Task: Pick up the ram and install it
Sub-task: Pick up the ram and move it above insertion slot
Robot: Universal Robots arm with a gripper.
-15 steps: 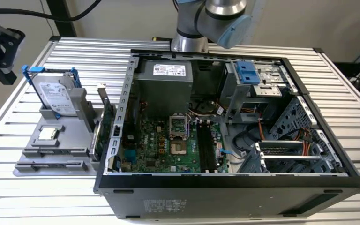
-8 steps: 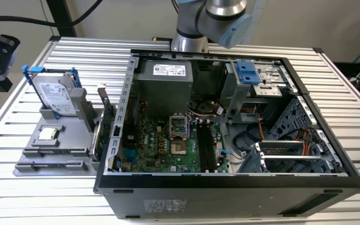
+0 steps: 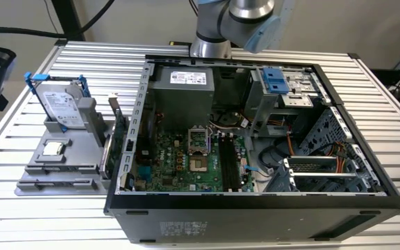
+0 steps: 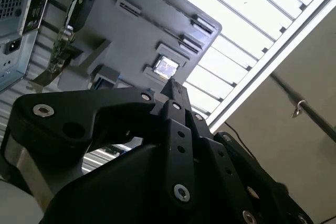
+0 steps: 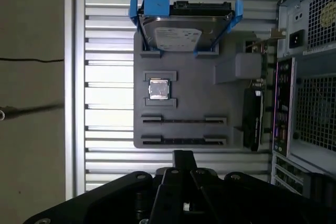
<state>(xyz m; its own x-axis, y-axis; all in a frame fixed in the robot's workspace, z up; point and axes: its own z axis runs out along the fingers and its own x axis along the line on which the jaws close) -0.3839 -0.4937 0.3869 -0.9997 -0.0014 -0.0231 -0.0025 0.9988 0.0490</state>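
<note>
Hand (image 5: 182,157) pinched closed, empty, ram (image 5: 184,141) edge-up in tray (image 5: 231,103), long axis parallel to hard drive (image 5: 184,30)

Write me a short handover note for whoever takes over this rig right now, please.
Gripper: shut, empty, facing the grey tray beside the computer case.
Ram: seemingly one of two thin dark sticks, edge-on in the tray's long slots; not certain.
Done: nothing that shows; no ram is gripped.
Left: both the pick-up and the install.
</note>
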